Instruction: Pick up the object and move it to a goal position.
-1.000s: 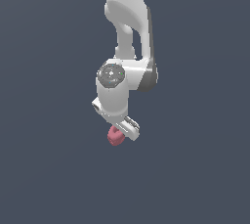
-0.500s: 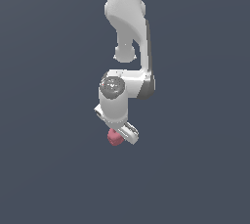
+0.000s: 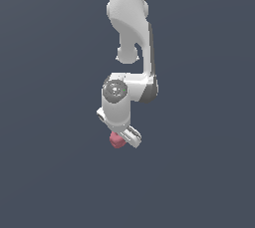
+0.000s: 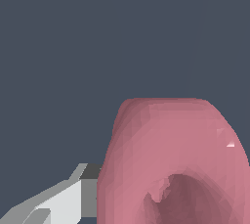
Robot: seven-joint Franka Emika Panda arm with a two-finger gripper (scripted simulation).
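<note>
- Closest to the wrist camera, the object [image 4: 171, 159] fills much of the frame: a dusky pink, lumpy, rounded blob with a dark hollow on the side facing the lens.
- One pale finger [image 4: 73, 196] touches its flank; the opposite finger is out of frame.
- It looks small and probably light, and the faceted surface suggests a stiff body rather than a soft one. The curved sides could let it roll or slip under a loose pinch.
- The best hold is likely across the widest part of the flanks, clear of the hollow.
- In the exterior view, the end effector [image 3: 124, 138] points downward, clamped on the object [image 3: 117, 140], which sits at its tip.
- Behind lies only plain dark grey; no goal marker shows.
</note>
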